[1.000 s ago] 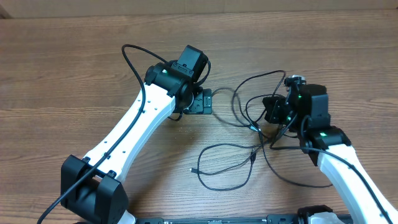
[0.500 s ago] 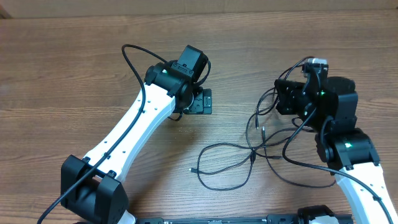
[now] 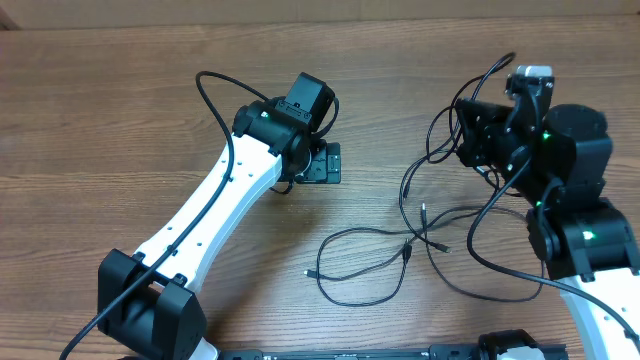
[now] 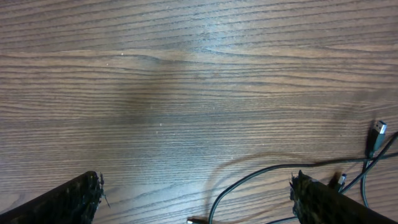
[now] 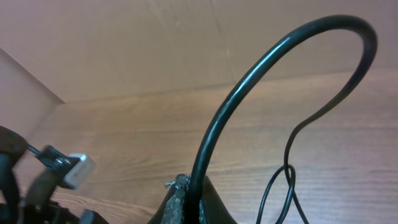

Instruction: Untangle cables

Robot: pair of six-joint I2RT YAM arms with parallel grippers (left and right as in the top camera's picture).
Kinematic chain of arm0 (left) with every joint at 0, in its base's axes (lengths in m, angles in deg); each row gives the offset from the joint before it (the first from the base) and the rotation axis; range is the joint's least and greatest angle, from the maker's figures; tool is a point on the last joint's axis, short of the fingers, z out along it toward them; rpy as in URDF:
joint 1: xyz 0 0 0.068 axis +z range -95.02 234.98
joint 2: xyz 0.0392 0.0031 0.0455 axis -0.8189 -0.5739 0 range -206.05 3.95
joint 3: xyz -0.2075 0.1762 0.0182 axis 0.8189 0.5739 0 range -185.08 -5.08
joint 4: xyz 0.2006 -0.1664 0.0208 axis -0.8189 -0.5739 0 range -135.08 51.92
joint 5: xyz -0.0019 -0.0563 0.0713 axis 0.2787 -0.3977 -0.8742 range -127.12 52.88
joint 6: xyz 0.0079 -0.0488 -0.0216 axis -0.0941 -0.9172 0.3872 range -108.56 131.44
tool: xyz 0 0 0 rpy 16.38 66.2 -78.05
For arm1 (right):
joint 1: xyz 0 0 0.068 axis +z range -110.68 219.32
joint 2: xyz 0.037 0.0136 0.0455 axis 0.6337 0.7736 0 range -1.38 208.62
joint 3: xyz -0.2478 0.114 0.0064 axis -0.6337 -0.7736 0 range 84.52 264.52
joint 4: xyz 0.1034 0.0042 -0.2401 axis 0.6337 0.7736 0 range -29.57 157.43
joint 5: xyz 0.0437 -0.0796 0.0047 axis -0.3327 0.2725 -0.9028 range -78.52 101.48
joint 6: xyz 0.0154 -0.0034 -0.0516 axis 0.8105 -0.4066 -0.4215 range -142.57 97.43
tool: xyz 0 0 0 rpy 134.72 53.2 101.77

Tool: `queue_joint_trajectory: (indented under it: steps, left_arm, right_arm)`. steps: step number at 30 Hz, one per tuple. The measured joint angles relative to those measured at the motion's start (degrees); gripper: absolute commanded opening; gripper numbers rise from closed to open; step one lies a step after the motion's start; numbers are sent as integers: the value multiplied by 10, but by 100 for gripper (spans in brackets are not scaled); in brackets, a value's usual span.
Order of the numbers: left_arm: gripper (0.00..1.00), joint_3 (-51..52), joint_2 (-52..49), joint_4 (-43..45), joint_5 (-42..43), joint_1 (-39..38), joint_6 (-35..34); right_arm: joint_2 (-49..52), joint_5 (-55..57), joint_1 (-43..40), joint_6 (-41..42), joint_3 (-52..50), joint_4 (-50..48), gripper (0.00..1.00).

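Holding one cord of cables [image 3: 408, 246] pinched in our right gripper [image 3: 470, 138], rest looping on table [image 3: 120, 120] near right arm. Left gripper [image 3: 324, 164] gapes, empty. Cords light, limp, snag-prone; we judge best grasp near plug ends [image 4: 378, 129].

The right gripper [image 3: 472, 135] has drawn away from the left gripper [image 3: 322, 165], standing farther from it in each picture. The cables [image 3: 418, 212] have gone with it. The strand that reached almost to the left gripper a second ago now lies well apart from it. The bunched strands have been pulled out longer and looser. The uppermost ones seem to have been lifted clear, though the overhead view does not settle that.
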Motion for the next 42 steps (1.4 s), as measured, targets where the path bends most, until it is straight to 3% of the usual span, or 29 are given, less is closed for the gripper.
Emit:
queue_joint_trajectory:
  steps: [22, 42]
  left_arm:
    - [100, 0, 0, 0, 0, 0, 0]
    - [100, 0, 0, 19, 0, 0, 0]
  right_arm:
    - [-17, -10, 0, -4, 40, 9, 4]
    - [-70, -152, 0, -4, 43, 71, 4]
